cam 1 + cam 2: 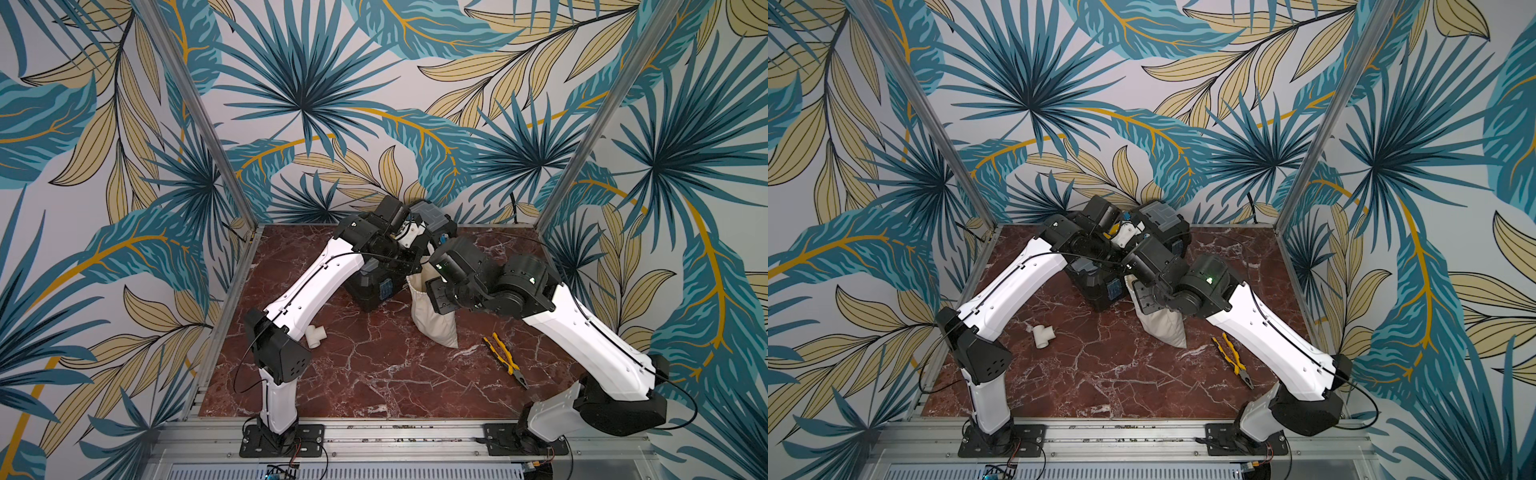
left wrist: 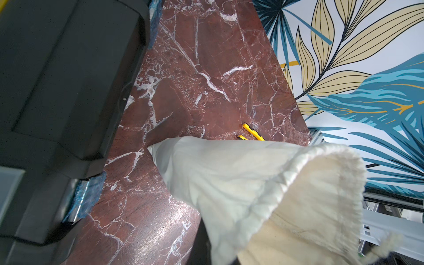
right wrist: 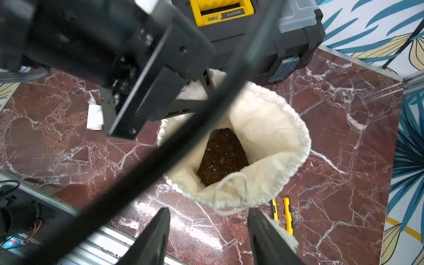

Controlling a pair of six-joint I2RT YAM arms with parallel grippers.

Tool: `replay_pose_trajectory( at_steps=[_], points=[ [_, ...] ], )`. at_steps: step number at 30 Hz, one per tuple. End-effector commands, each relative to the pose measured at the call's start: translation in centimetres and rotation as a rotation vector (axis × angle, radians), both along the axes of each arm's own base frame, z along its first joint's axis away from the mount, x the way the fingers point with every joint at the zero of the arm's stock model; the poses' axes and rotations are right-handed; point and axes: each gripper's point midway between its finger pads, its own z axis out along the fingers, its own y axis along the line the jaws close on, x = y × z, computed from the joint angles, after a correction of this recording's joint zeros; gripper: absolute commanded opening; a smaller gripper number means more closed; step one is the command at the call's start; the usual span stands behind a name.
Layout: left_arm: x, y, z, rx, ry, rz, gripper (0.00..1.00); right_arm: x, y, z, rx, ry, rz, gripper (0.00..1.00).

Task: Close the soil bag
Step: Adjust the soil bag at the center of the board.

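Ideally, with left fingers pinched shut on bag rim, close half-open, empty right fingers on cord loop; draw toward five o'clock.

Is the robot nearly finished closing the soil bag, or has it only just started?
Only just started. Done: the left gripper pinches the soil bag at its rim beside the toolbox, holding it up. In hand: the right gripper, jaws open, hovers by the cord loop. Left: probably grab that cord and pull, because the mouth gapes and brown soil shows.
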Motion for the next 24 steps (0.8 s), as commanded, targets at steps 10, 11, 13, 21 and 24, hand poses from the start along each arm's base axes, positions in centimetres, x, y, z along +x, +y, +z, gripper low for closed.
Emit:
replay_pose_trajectory(
  at_steps=[10,11,13,21,24],
  points=[
    [-0.6,0.4,3.0,-0.044,-0.064,-0.018,0.00,1.0,-0.4,-0.7,-0.065,-0.029,-0.052,0.37],
    [-0.6,0.4,2.9,-0.041,-0.063,-0.018,0.00,1.0,-0.5,-0.8,-0.068,-0.029,-0.055,0.36],
    [-0.6,0.6,2.9,-0.037,-0.065,-0.018,0.00,1.1,-0.7,-1.0,-0.071,-0.029,-0.065,0.34],
    [-0.8,0.8,2.7,-0.025,-0.062,-0.017,0.00,1.2,-1.5,-0.4,-0.054,-0.052,-0.100,0.14],
    [-0.7,0.8,2.8,-0.026,-0.064,-0.016,0.00,1.0,-1.8,0.0,-0.037,-0.055,-0.109,0.03]
  ],
)
